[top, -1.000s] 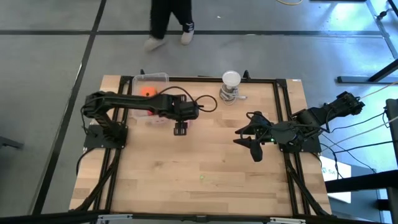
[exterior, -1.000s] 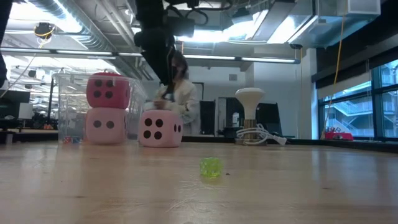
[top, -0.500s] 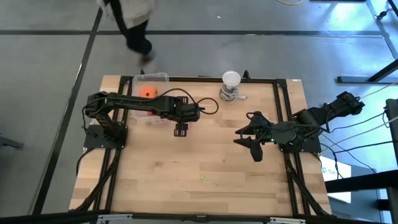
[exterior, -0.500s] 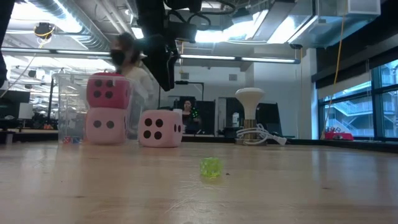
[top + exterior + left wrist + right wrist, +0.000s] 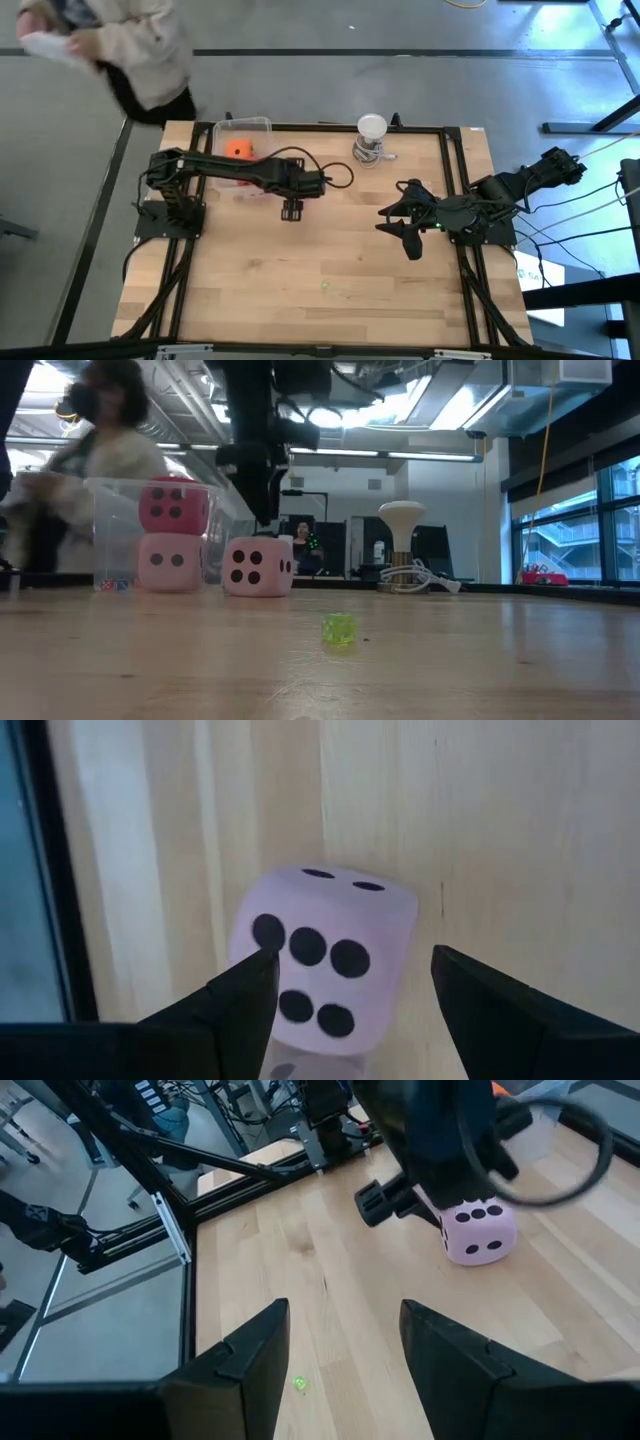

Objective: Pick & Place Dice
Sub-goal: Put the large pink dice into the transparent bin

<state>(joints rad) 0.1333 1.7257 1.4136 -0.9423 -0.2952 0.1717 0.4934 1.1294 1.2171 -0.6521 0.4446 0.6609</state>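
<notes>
I am holding the left hand [image 5: 291, 209] over the far left part of the counter [image 5: 330, 300], just above a pale pink die [image 5: 322, 958] that is sitting on the wood. In the left wrist view its two fingers [image 5: 232, 1005] are standing wide, one on each side of the die and clear of it, so nothing is gripped. From the low view that die [image 5: 258, 567] is resting on the counter with the dark arm hanging right behind and above it.

To the left of it in the low view, two more dice are stacked: a deeper pink-red one [image 5: 174, 507] sitting on a second pale pink one [image 5: 170, 561], both against a clear plastic bin [image 5: 112, 530]. From above, the orange die [image 5: 237, 148] is lying inside that bin [image 5: 243, 124] at the counter's far left corner.

I am keeping the right hand [image 5: 408, 240] parked near the right edge, fingers spread partway and empty; its own camera is looking across at the pink die [image 5: 477, 1231] and the left arm.

A small green object [image 5: 338, 628] is lying near the middle front of the counter. A white round-topped object [image 5: 371, 137] is standing at the far edge. A person [image 5: 115, 40] is walking past beyond the far left corner.
</notes>
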